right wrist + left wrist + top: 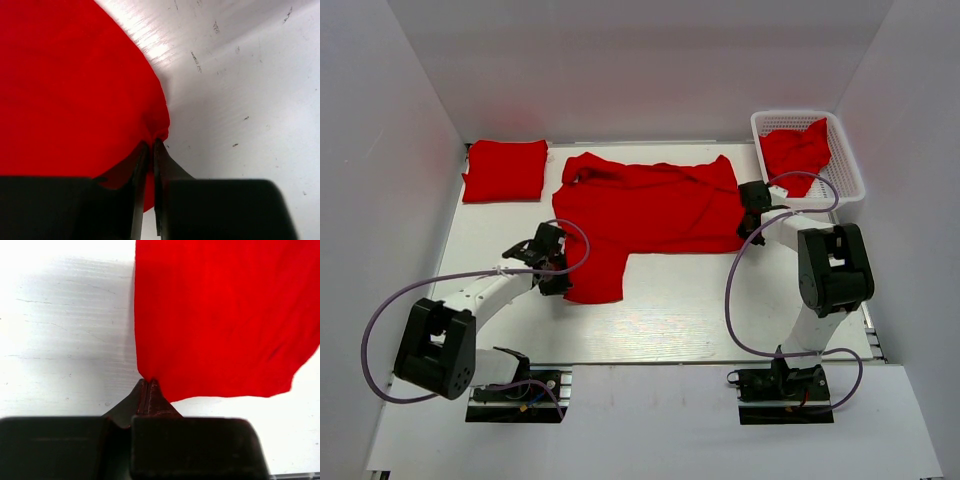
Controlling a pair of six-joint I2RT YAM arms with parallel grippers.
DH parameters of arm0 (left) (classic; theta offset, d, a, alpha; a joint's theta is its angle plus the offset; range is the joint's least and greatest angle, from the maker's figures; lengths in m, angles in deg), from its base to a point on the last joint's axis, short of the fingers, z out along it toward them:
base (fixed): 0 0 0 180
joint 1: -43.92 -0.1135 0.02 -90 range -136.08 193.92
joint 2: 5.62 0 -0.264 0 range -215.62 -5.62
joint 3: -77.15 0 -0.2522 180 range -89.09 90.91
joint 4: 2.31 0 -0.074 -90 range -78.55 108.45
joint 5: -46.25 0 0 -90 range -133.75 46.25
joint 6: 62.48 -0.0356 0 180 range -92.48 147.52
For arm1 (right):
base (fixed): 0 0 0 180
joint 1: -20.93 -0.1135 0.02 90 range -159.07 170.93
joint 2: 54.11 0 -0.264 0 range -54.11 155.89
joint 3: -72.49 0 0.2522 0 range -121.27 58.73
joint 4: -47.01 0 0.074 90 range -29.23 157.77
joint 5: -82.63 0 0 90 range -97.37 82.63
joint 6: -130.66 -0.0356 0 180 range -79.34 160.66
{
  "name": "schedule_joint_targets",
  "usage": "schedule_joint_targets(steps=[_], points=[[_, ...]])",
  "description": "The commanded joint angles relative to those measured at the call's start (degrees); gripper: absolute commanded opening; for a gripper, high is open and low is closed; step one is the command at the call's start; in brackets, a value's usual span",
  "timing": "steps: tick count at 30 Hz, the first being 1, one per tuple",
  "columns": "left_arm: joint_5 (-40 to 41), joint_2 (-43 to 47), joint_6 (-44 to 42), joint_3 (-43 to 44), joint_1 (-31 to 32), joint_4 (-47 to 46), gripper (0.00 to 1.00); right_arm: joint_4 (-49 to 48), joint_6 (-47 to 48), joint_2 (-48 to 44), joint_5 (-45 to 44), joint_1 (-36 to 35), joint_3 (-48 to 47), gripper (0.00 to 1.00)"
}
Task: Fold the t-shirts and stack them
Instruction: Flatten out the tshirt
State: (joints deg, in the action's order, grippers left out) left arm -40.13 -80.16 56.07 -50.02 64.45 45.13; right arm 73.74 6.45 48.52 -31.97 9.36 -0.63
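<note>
A red t-shirt (650,210) lies spread across the middle of the table. My left gripper (556,262) is shut on its left edge, near a hanging flap at the lower left; the left wrist view shows the cloth (220,315) pinched at the fingertips (148,382). My right gripper (748,222) is shut on the shirt's right edge; the right wrist view shows the cloth (75,90) bunched between the fingertips (151,142). A folded red t-shirt (505,170) lies at the far left. Another crumpled red t-shirt (798,150) sits in the basket.
A white mesh basket (845,160) stands at the far right corner. White walls close in the table at the back and both sides. Purple cables (735,300) loop from both arms over the near part of the table.
</note>
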Motion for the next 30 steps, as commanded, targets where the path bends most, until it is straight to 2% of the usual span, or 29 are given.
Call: schedule_joint_targets(steps=[1,3,6,11,17,26,30], points=[[-0.19,1.95,0.36,3.63,0.30,1.22,0.00,0.21,-0.50,2.31,0.52,0.50,1.43,0.11],[-0.80,1.95,0.36,5.30,0.30,2.10,0.00,0.12,-0.24,1.18,0.43,0.32,1.61,0.00],[-1.41,3.70,0.36,7.68,0.30,3.24,0.00,1.00,0.90,-0.84,-0.18,0.32,1.08,0.00],[-1.42,9.75,-1.57,15.41,0.30,4.30,0.00,2.93,5.37,-11.56,-0.36,0.15,-1.11,0.00],[0.51,13.02,-2.97,31.13,-0.23,5.62,0.00,7.67,11.45,-24.56,2.18,0.24,-6.82,0.00],[4.29,13.55,-8.60,59.42,-0.76,6.50,0.00,13.30,16.54,-37.66,5.96,0.32,-22.72,0.00],[4.29,15.74,-10.97,65.60,-0.76,5.79,0.00,14.53,18.04,-42.94,6.76,0.24,-27.21,0.00]])
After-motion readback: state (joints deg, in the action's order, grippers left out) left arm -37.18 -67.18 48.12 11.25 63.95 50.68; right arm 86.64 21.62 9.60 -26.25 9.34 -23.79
